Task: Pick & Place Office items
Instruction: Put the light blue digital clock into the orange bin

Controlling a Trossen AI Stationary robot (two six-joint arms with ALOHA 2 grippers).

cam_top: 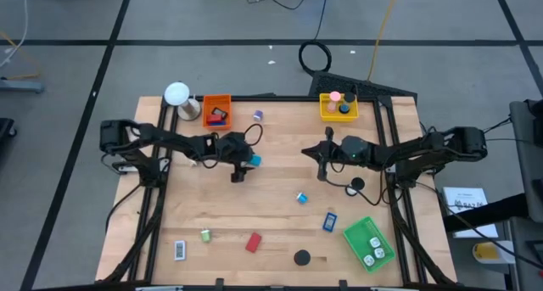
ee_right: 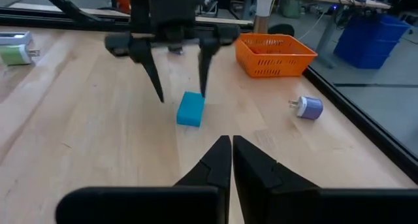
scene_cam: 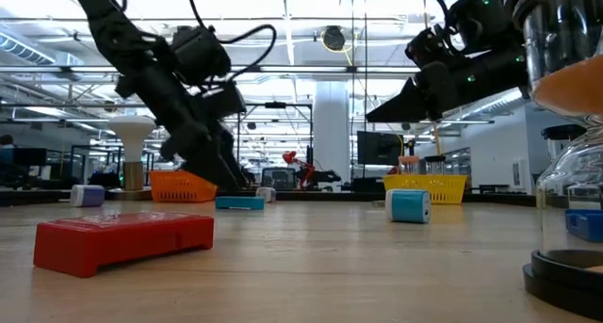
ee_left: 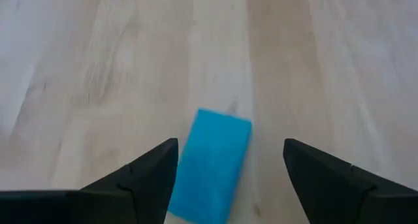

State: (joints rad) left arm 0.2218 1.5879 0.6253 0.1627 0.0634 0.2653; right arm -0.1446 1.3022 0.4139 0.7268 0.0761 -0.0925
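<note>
Left gripper (ee_right: 179,70) spread wide, holding nothing; blue block (ee_right: 191,109) lies flat on the table (cam_top: 280,219) just below and between its fingers (ee_left: 147,178), apart from both. From above the block (cam_top: 254,161) is partly hidden by the arm. Right gripper (ee_right: 231,160) clenched on nothing, hanging above mid-table, facing the left one. Orange tray (ee_right: 275,54) at far left; its contents hard to make out. Purple plug (ee_right: 307,106) lies on the table near the orange tray

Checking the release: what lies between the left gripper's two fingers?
A blue block lies flat on the wood between the open fingers of the left gripper, touching neither, per the left wrist view.
</note>
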